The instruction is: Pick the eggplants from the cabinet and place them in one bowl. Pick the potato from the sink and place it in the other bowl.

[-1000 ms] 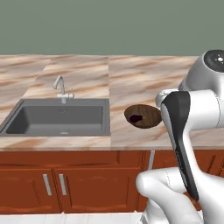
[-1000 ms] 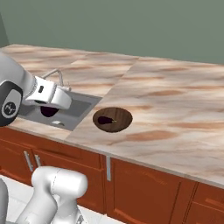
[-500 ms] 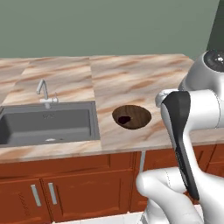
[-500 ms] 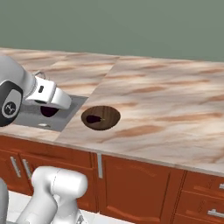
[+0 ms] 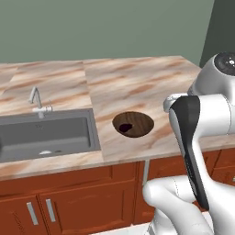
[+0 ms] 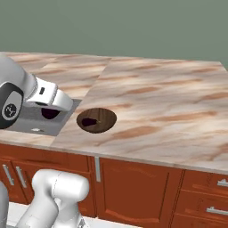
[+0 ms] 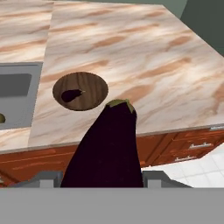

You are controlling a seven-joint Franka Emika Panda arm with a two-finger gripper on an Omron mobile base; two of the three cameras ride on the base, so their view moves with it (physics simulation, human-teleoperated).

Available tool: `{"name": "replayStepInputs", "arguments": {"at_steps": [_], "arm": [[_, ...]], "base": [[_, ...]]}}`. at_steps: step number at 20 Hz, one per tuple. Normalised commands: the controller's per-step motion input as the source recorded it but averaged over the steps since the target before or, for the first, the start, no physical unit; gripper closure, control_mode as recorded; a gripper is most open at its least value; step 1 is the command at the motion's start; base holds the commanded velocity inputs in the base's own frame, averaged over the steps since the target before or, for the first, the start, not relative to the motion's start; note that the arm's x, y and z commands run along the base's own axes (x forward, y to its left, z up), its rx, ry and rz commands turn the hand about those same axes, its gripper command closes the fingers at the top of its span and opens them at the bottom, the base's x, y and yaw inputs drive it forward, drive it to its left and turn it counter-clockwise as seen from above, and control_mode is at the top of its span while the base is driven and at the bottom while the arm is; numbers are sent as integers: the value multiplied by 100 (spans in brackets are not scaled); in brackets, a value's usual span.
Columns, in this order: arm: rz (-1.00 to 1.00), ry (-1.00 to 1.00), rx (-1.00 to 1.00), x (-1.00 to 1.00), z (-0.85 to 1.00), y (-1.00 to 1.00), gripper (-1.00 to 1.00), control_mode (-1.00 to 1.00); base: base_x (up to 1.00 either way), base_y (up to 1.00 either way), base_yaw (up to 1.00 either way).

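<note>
A long dark purple eggplant [image 7: 107,148] with a green cap is held in my shut gripper [image 7: 105,181], jaws on either side of it. From the right base view the gripper [image 6: 50,109] shows in front of the sink's far right part with that eggplant [image 6: 49,114] under it. The wide dark brown wooden bowl [image 5: 140,120] [image 6: 103,116] [image 7: 89,83] sits on the counter right of the sink and holds a second eggplant [image 5: 125,128] [image 6: 89,121] [image 7: 72,94]. A small olive lump, the potato [image 7: 1,118], lies in the sink [image 7: 15,89]. The cabinet and the other bowl are out of view.
The dark grey sink [image 5: 46,133] has a slim silver faucet [image 5: 36,98] behind it and a small white object [image 5: 45,152] on its floor. Marble counter [image 6: 169,98] stretches right of the bowl. Reddish-brown cabinet doors [image 6: 133,187] run below.
The whole picture has shifted left in both base views, so the base has turned to the right. The gripper stays shut on the eggplant.
</note>
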Motion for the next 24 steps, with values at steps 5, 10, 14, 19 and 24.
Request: {"name": "replayStepInputs", "arguments": {"at_steps": [5, 10, 14, 19, 24], "arm": [[0, 0, 0, 0, 0, 0, 100, 100], [0, 0, 0, 0, 0, 0, 100, 100], [0, 0, 0, 0, 0, 0, 100, 100], [0, 0, 0, 0, 0, 0, 100, 100], [0, 0, 0, 0, 0, 0, 100, 100]], "base": [[35, 21, -2], [44, 11, 0], [40, 7, 0], [38, 7, 0], [34, 6, 0]]}}
